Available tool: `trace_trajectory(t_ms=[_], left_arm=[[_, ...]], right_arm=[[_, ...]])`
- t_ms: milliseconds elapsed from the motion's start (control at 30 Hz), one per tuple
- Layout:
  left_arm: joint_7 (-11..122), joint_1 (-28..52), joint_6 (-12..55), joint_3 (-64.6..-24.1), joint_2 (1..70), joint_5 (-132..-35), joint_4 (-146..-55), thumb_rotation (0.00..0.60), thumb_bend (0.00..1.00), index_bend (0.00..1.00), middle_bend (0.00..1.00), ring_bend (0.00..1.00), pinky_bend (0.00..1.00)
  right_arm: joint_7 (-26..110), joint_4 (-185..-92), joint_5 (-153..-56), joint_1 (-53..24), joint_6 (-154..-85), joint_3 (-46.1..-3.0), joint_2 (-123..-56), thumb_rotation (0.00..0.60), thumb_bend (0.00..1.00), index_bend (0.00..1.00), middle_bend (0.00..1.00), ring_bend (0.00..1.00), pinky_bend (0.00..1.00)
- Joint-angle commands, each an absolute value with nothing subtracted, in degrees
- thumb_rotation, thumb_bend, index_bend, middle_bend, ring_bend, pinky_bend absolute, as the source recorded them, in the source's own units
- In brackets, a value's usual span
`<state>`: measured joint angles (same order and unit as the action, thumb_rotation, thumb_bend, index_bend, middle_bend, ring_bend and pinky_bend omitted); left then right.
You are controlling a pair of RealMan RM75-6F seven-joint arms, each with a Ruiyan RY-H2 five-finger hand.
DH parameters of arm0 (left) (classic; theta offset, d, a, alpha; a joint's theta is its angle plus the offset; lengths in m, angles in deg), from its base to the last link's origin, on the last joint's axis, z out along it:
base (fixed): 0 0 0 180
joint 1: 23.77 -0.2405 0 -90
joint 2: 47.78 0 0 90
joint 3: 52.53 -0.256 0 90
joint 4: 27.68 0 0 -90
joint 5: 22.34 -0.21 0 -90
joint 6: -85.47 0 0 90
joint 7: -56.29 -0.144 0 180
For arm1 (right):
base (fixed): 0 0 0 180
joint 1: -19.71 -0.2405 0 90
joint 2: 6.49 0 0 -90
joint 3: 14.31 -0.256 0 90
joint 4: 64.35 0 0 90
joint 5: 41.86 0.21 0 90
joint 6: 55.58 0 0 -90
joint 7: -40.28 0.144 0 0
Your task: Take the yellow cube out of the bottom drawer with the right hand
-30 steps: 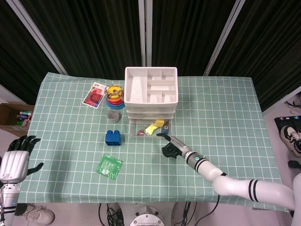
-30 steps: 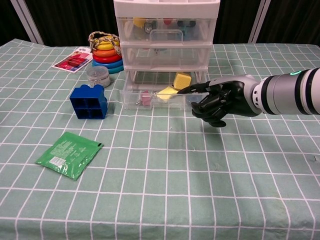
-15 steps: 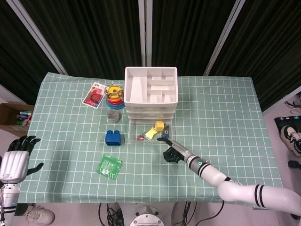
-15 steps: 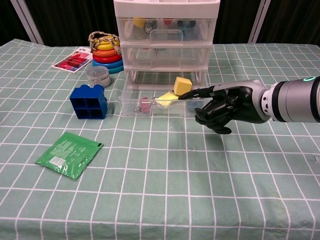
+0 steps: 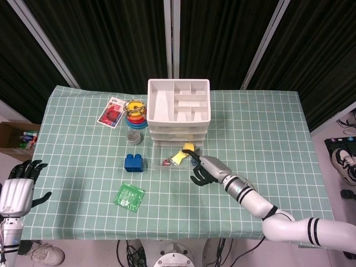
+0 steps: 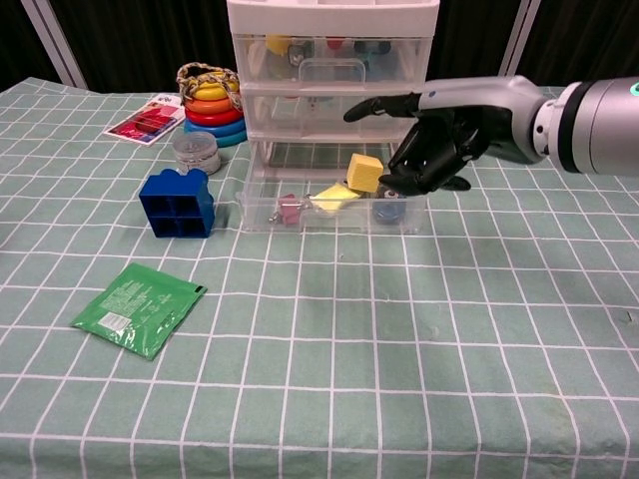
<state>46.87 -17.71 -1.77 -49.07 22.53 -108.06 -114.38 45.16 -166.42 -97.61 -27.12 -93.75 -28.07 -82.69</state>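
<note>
Green checked cloth covered the desk (image 6: 499,329). Inside the pulled-out bottom drawer (image 6: 262,205) lay the yellow cube (image 6: 364,172), the right hand (image 6: 439,135) hovering just right of it, fingers curled, holding nothing. The left hand (image 5: 16,186) hung spread, empty, far left.

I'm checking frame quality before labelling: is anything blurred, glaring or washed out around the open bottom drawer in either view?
Head view: even lighting, sharp; the clear plastic bottom drawer is small, so its contents are hard to read. Chest view: sharp, no motion blur on the right hand; the yellow cube is crisp, and the drawer's transparent front wall shows faint reflections only.
</note>
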Motion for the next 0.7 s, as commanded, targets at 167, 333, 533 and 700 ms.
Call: trace_trajectory(t_ms=[167, 333, 533, 700], left_arm=[[46.81, -18.39, -2.32, -49.71, 22.82, -108.35, -114.68, 0.6, 0.06, 0.24, 0.19, 0.14, 0.2], [46.77, -19.01, -3.08, -49.92, 22.87, -108.49, -114.78, 0.6, 0.06, 0.24, 0.19, 0.14, 0.2], [47.3, -19.82, -3.75, -50.09, 22.84, -108.22, -114.76, 0.6, 0.06, 0.24, 0.19, 0.14, 0.2], [47.8, -20.35, -4.06, -50.24, 22.96, -108.09, -114.55, 0.6, 0.06, 0.24, 0.19, 0.14, 0.2]], right_arm=[[5.66, -161.9, -95.29, -39.69, -105.25, -25.04, -84.93, 0.6, 0.11, 0.12, 0.79, 0.83, 0.85], [-8.75, -156.88, -94.45, -43.85, -109.72, -22.64, -90.96, 0.6, 0.05, 0.21, 0.83, 0.88, 0.9], [-13.67, -150.02, -96.08, -45.5, -110.23, -20.34, -96.31, 0.6, 0.05, 0.28, 0.88, 0.93, 0.95], [-15.86, -143.72, -99.99, -46.01, -110.01, -17.92, -99.77, 0.6, 0.05, 0.31, 0.89, 0.94, 0.96]])
